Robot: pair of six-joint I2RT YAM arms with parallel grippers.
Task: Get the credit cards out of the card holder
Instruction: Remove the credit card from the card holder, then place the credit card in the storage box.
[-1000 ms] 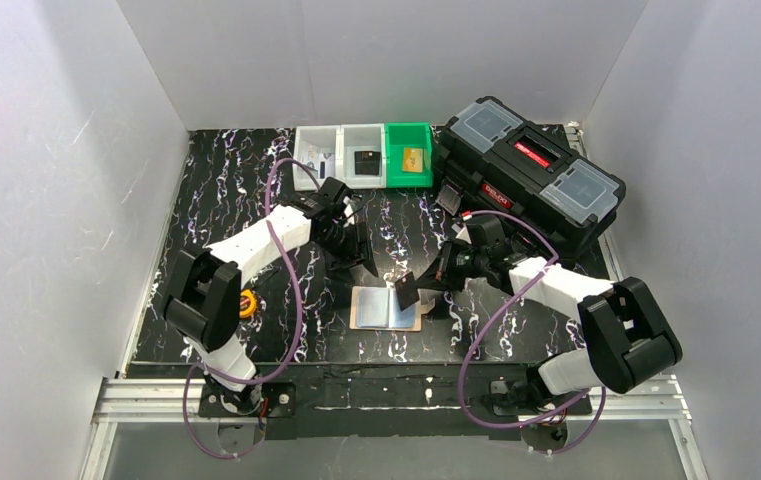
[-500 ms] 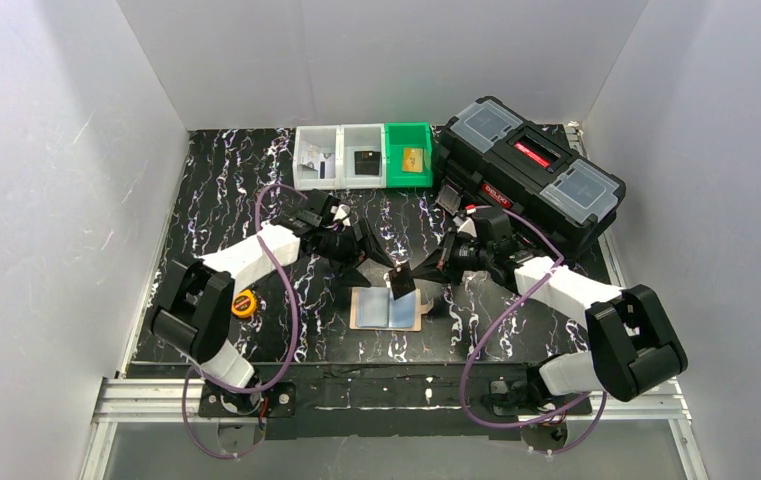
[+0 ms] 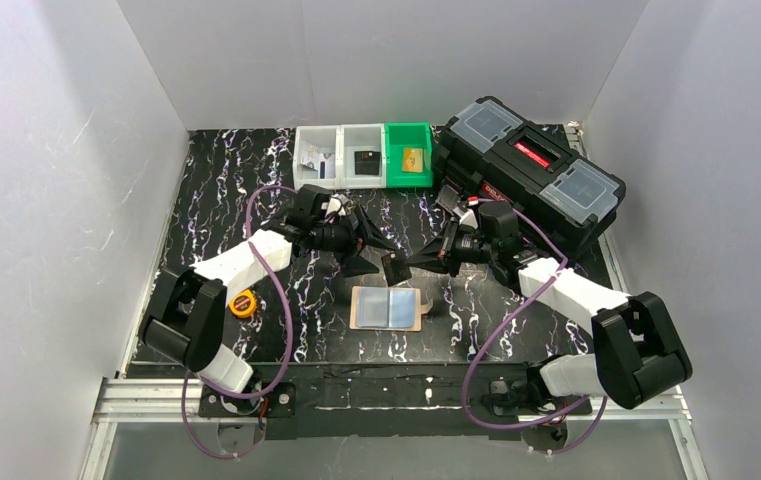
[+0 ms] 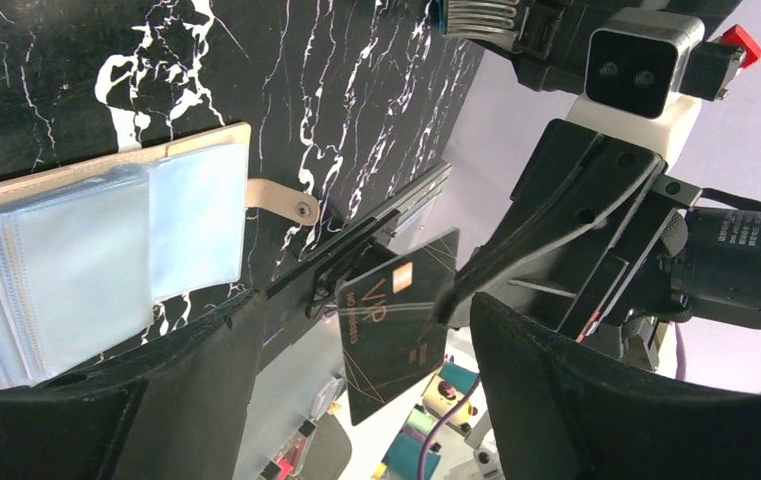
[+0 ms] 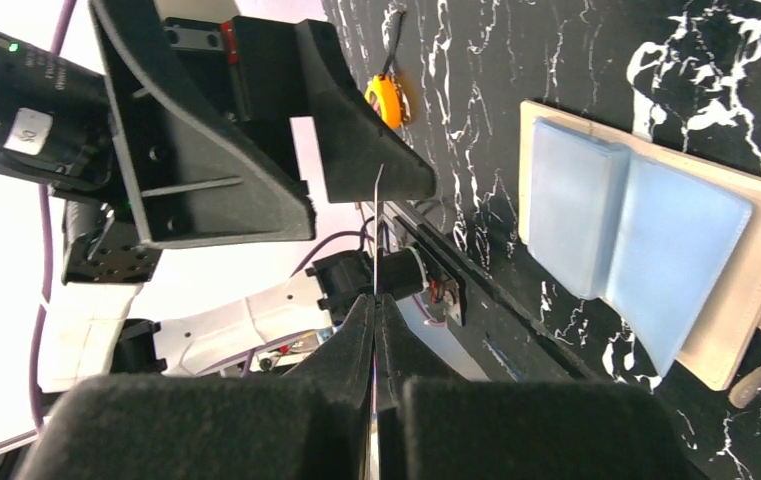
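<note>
Vs a second ago: lifted the dark VIP card (image 4: 396, 335) up and back off the card holder (image 3: 388, 308). Was hanging just over its right half, now up in the air behind it and well clear. Pinched by one end in the right gripper (image 5: 375, 305), clamped fully closed on it; seen edge-on as a thin line in the right wrist view.

Swung the left gripper (image 3: 374, 255) round as well: was pointing down at the table (image 3: 226, 190), now tilted about halfway to level and facing the card. Spread wide, holding nothing. In the left wrist view, card framed btwn both fingers (image 4: 156, 390), so at or just inside the gap. Touching a pad or not: can't tell, angle too poor.

Card holder: same spot, flat and open on the table near front centre, pale blue sleeves up, snap tab (image 4: 281, 200) sticking out to the side.

For the task: counts as one card out of the holder. Reads as an arm-to-arm handover being set up, prob. for a drop at the back, w/ a tan-gold card (image 3: 414, 158) already lying in the green bin (image 3: 408, 182). Next calls for closing the left on the free half before releasing w/ the right. Thin, slick, gripped on a small margin, so risk of twist or drop.
</note>
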